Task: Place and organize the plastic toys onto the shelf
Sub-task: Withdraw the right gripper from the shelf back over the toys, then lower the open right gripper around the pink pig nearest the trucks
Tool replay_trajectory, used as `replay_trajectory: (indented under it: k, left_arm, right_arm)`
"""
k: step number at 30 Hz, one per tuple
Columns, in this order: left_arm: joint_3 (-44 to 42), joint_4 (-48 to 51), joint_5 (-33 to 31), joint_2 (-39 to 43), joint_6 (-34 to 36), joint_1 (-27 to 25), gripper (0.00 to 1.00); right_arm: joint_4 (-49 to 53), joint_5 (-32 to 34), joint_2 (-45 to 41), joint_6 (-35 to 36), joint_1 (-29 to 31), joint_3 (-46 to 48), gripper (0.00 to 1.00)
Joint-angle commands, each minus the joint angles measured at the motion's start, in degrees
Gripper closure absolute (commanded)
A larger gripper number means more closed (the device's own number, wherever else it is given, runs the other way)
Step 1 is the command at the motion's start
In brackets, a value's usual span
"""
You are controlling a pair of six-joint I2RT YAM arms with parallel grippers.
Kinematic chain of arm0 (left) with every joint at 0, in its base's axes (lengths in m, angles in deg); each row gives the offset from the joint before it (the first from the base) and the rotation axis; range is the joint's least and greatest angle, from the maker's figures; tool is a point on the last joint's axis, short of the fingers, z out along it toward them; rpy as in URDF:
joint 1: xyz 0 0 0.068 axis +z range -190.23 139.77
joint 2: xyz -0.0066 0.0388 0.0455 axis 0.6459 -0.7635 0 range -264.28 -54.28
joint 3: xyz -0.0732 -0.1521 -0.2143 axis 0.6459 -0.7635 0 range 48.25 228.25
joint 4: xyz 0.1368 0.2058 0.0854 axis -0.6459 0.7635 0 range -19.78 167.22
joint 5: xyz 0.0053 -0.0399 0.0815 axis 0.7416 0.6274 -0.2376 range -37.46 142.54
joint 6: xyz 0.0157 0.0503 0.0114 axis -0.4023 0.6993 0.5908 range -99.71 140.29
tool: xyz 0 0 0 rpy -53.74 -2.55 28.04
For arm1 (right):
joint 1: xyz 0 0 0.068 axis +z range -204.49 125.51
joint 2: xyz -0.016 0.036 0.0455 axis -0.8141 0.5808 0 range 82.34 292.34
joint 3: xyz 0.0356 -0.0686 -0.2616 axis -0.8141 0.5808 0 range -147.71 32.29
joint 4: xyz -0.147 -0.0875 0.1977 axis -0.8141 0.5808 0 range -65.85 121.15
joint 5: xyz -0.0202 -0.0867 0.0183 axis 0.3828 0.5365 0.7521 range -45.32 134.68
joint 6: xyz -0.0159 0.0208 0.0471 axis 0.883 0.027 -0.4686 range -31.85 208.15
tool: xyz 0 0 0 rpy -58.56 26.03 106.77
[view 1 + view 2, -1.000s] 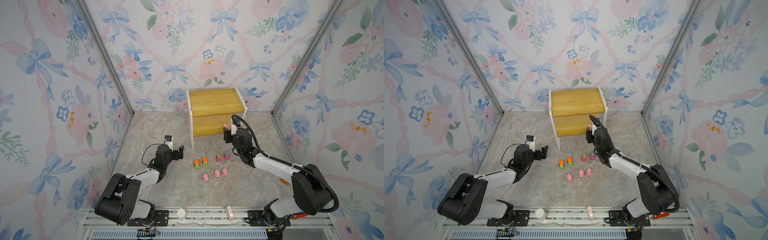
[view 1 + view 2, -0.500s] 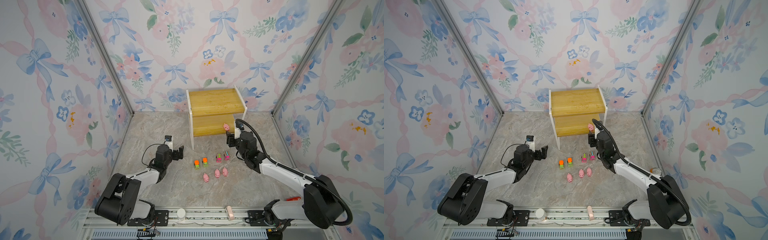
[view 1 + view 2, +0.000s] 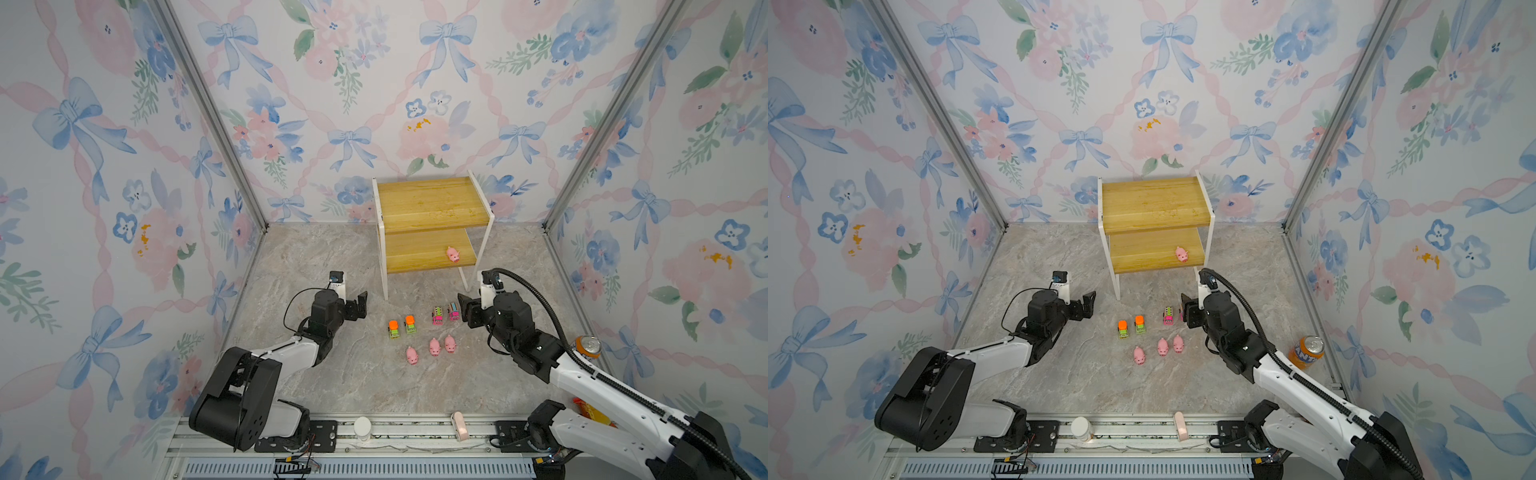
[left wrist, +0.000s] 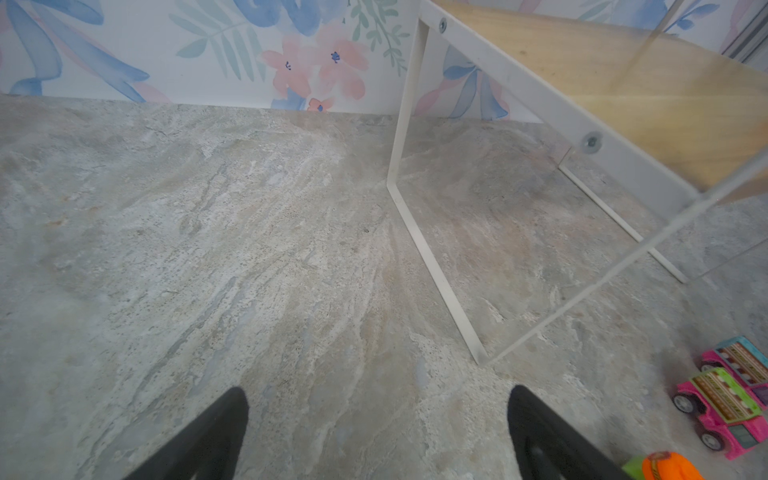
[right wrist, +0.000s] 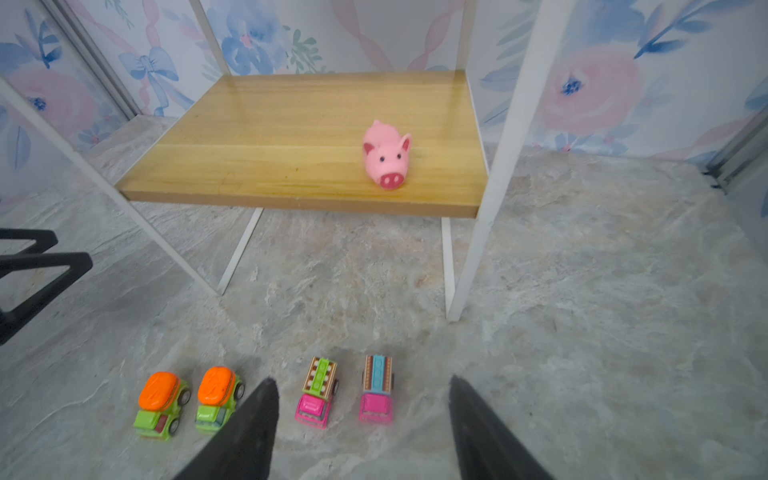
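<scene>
The shelf (image 3: 432, 203) stands against the back wall, and one pink pig (image 3: 453, 254) (image 5: 386, 156) lies near the right end of its lower board. On the floor in front are two green trucks (image 3: 394, 328) (image 3: 410, 324), two pink buses (image 3: 437, 316) (image 3: 453, 311) and three pigs (image 3: 412, 355) (image 3: 434, 346) (image 3: 450, 343). My right gripper (image 3: 464, 309) (image 5: 362, 379) hangs open and empty just right of the buses, which show between its fingers in the right wrist view. Left of the trucks, my left gripper (image 3: 359, 305) (image 4: 378, 392) is open over bare floor.
An orange soda can (image 3: 1308, 351) stands by the right wall behind my right arm. The shelf's white front legs (image 5: 478, 232) stand just beyond the buses. A white cylinder (image 3: 362, 428) and a pink piece (image 3: 458, 430) sit on the front rail.
My right gripper has drawn back from the shelf's lower board toward the front and is still well above the floor by the buses. The pig stays on the board. The left arm has not moved.
</scene>
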Motion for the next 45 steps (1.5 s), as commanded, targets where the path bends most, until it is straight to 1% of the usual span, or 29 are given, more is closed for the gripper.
replay_trajectory:
  k: [1, 4, 7, 10, 14, 16, 20, 26, 35, 39, 45]
  left_arm:
    - [-0.8, 0.0, 0.9, 0.7, 0.2, -0.2, 0.02]
    - [-0.7, 0.0, 1.5, 0.4, -0.1, -0.2, 0.02]
    - [-0.4, 0.0, 1.8, 0.4, -0.2, -0.2, 0.02]
    - [-0.3, 0.0, 2.0, 0.3, -0.4, -0.2, 0.02]
    - [-0.2, 0.0, 2.0, -0.2, -0.6, -0.2, 0.02]
    - [-0.1, 0.0, 2.1, -0.7, -0.8, -0.3, 0.02]
    - [0.3, 0.0, 2.9, -1.7, -1.1, -0.4, 0.02]
    - [0.7, 0.0, 3.5, -2.9, -0.5, -0.7, 0.02]
    - [1.3, 0.0, 5.9, -4.7, 1.1, -0.9, 0.02]
    - [1.7, 0.0, 5.7, -5.6, 1.0, -1.0, 0.02]
    - [1.6, 0.0, 4.9, -5.5, 1.3, -1.1, 0.02]
  right_arm:
    - [6.1, 0.9, -0.2, -7.9, 5.1, 3.7, 0.33]
    - [6.9, 4.4, -0.2, -12.4, 10.0, 6.6, 0.33]
    - [6.1, 5.6, -1.2, -17.0, 12.6, 10.1, 0.36]
    - [4.7, 5.7, -2.3, -19.8, 14.4, 13.4, 0.37]
    - [2.6, 5.6, -3.1, -20.8, 15.7, 16.8, 0.37]
    - [1.9, 5.6, -3.3, -22.6, 15.9, 18.0, 0.37]
    - [0.7, 5.3, -2.1, -22.7, 16.0, 19.0, 0.37]
    - [-2.2, 5.1, 1.8, -22.8, 16.1, 19.3, 0.37]
    - [-7.1, 4.5, 11.7, -21.6, 16.1, 16.4, 0.37]
    - [-9.0, 4.7, 15.3, -19.3, 15.9, 14.9, 0.38]
    - [-10.6, 5.0, 17.4, -19.6, 14.8, 14.8, 0.40]
